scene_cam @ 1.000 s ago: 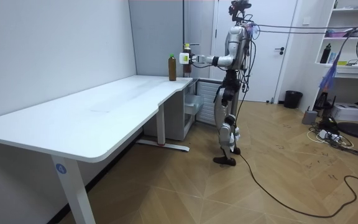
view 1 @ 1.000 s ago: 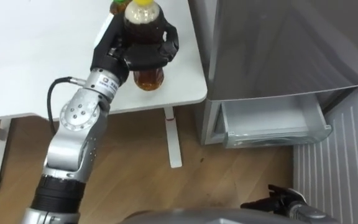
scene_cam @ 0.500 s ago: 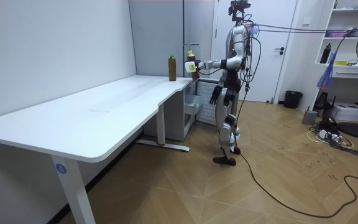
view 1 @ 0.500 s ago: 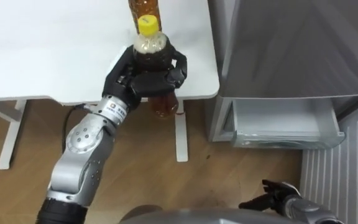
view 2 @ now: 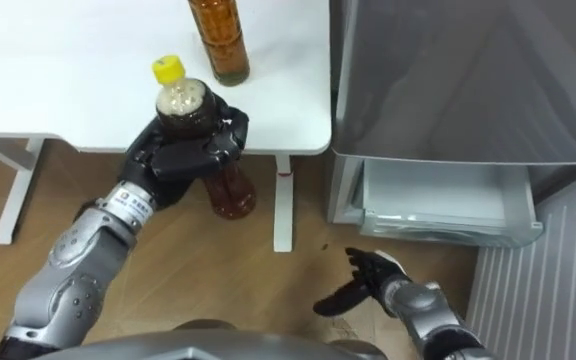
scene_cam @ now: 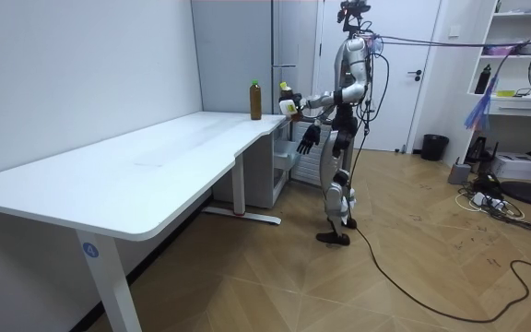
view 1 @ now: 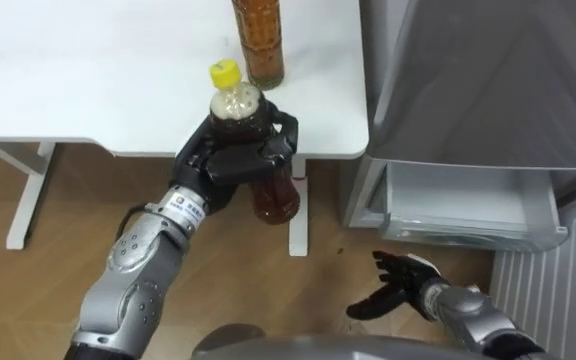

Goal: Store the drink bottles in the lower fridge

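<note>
Bottle of brown tea (view 1: pixel 273 195), clear plastic, yellow cap, sat mid-frame, my left hand (view 1: pixel 238 165) curled round its upper body. Looked full: I judged it heavy, slick, better held mid-body. Right hand (view 1: pixel 403 282) spread, lower right, below pale fridge drawer (view 1: pixel 468 205).

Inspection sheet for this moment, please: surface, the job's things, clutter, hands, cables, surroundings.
Surface: white table, one bottle standing near its corner.
Job's things: yellow-capped bottle held off the table's edge, over the floor; second bottle upright on the table; lower drawer of the grey fridge open, looks empty.
Clutter: nothing seen.
Hands: left hand curled round the yellow-capped bottle; right hand open, low in front of the drawer, holding nothing.
Cables: loose leads on the floor at the room view's right.
Surroundings: wooden floor, the robot standing in front of the table's end and the fridge.
</note>
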